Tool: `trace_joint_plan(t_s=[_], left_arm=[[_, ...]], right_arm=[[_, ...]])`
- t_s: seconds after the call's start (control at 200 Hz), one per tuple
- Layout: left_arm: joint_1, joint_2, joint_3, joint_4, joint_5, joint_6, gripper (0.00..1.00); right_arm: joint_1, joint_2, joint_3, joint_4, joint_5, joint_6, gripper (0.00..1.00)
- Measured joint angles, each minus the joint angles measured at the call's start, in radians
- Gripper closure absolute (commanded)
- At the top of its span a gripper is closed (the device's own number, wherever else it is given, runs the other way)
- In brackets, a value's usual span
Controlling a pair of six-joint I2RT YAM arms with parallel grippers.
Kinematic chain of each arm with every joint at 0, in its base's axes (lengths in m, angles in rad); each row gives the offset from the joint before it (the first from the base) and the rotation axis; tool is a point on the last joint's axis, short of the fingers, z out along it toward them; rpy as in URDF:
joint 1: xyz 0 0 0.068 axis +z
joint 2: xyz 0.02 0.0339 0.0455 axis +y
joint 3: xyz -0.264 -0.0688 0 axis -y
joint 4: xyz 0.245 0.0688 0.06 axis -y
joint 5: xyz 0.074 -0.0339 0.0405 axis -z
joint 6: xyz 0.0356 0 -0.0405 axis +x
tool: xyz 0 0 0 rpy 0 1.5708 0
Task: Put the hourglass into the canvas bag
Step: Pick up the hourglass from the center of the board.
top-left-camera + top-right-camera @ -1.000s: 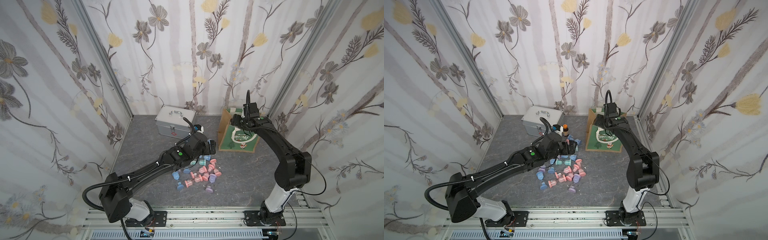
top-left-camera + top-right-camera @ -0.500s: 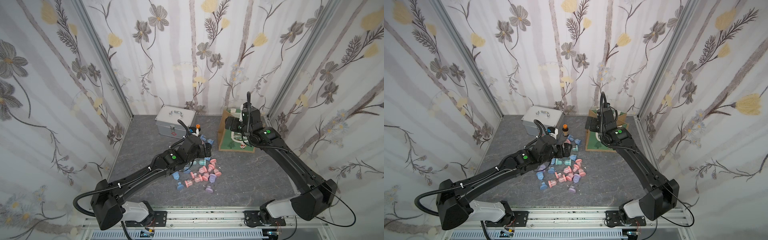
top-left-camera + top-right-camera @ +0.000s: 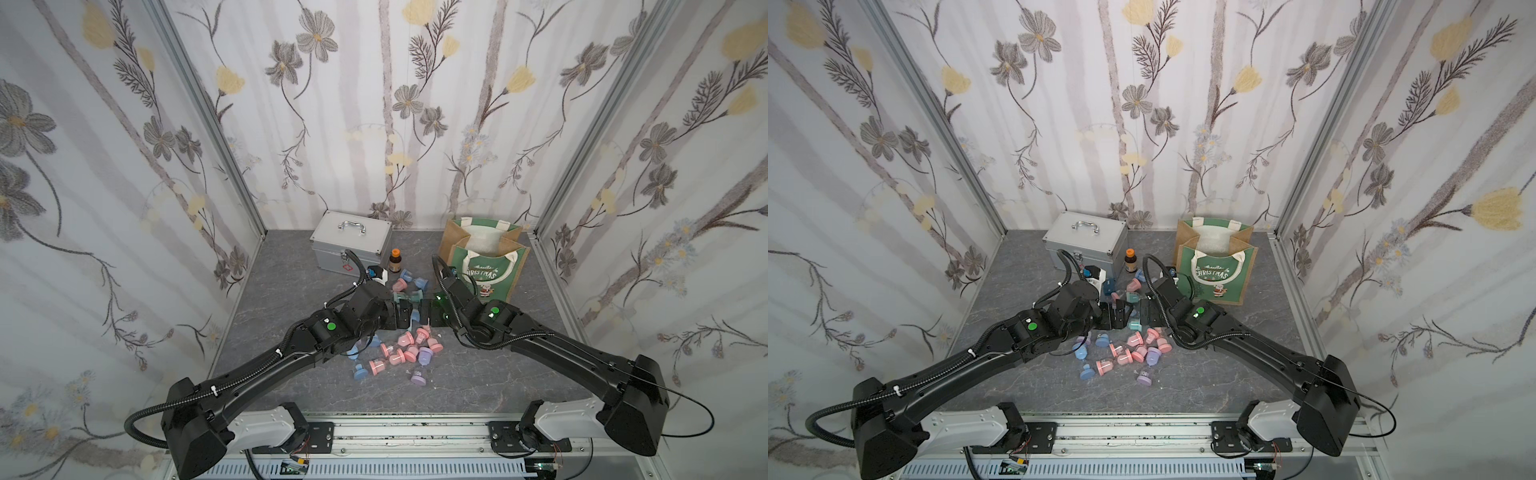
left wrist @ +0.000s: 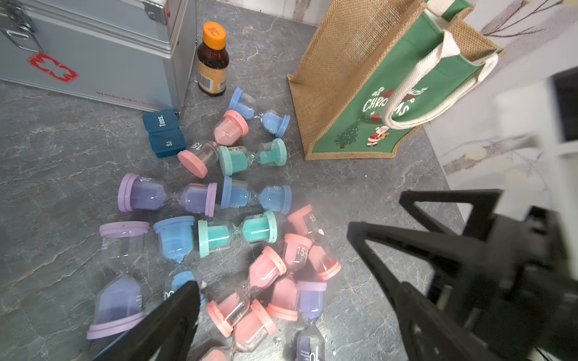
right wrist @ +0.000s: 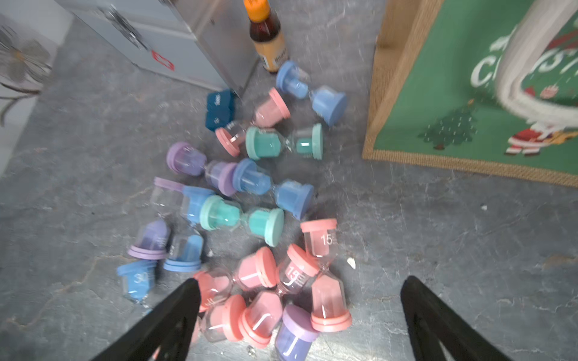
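Nearest the rail, two black hands are held over the heap, tips pointed at each other. The right hand [image 5: 299, 281] is spread wide with nothing pinched in it, and the left hand [image 3: 409, 318] is seen wide and empty too.

Under them, the hourglasses [image 5: 219, 215] are scattered on the grey, marble-veined surface [image 3: 478, 374]. They're stubby clear bulbs with chunky round plastic caps in pink, blue, purple and teal. Most are lying on their sides and plenty are touching. None is gripped.

Just past the heap, a small dark blue pill box [image 4: 162, 132] is parked just beside the corner of a boxy silver metal case [image 3: 353, 241]. A brown glass bottle [image 3: 395, 260] with an orange cap is stood upright beside that case.

At the back right, the canvas bag [image 3: 486, 274] is stood upright and open, close beside the heap. It has a coarse tan weave, a smooth green front and thick white handles.
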Motion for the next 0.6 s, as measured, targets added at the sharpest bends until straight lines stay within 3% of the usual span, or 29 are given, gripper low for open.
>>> trace_joint_plan(t_s=[0.165, 0.6], left_arm=[[0.000, -0.005, -0.013, -0.036, 0.024, 0.019, 0.00], [0.000, -0.006, -0.040, -0.051, 0.056, 0.026, 0.00]], right_arm=[[0.007, 0.043, -0.113, 0.064, -0.056, 0.026, 0.24], [-0.007, 0.177, -0.169, 0.136, -0.075, 0.055, 0.39]])
